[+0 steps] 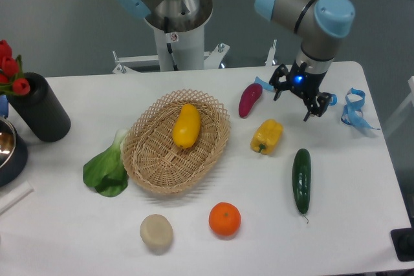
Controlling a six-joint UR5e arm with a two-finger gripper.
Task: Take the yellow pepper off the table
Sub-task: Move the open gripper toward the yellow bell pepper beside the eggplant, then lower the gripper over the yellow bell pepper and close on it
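Camera view: our gripper (292,103) hangs wide open, empty, above the table (362,192). We see the yellow pepper (266,136) lying just nearer and left of it.

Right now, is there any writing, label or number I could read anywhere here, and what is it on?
No text here can be read.
Small white sticker with a red mark on the robot's pedestal: too small and blurred to read.
Nothing legible on the claw, the foods, the basket or the table.
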